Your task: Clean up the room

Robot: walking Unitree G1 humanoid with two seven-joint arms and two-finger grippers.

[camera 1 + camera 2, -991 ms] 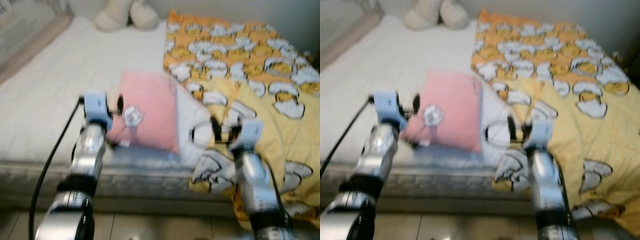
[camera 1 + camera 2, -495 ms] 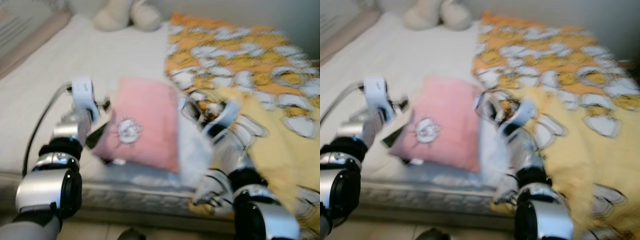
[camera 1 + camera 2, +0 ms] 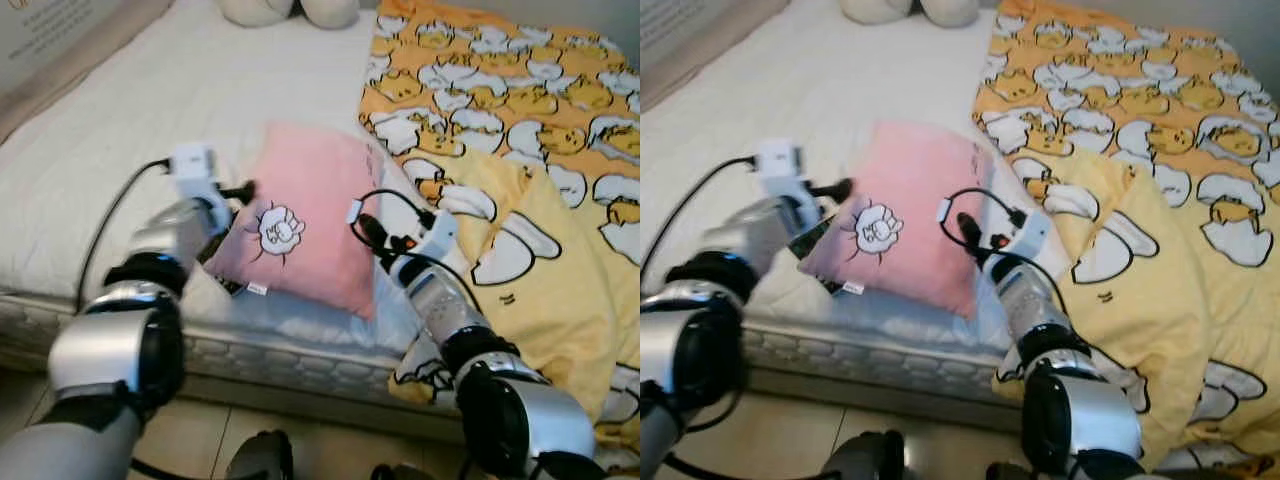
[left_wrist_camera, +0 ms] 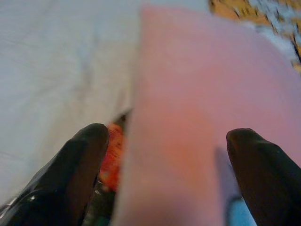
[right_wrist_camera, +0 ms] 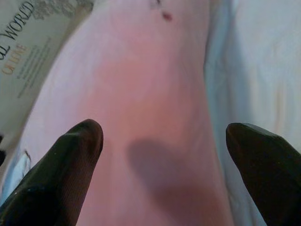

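Two spread grippers, left (image 4: 164, 155) and right (image 5: 162, 160), flanking pink pillow (image 3: 310, 215).

Both arms reach forward; left gripper (image 4: 164, 155), right gripper (image 5: 162, 155) fingers spread.

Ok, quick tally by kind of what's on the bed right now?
Pink pillow: 1
Yellow duck-print blanket: 1
Cream plush toys at the head of the bed: 2, partly cut off
Dark packet, partly under the pillow: 1
Total: at least 5

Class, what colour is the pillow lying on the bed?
Pink pillow, clearest in the left eye view.
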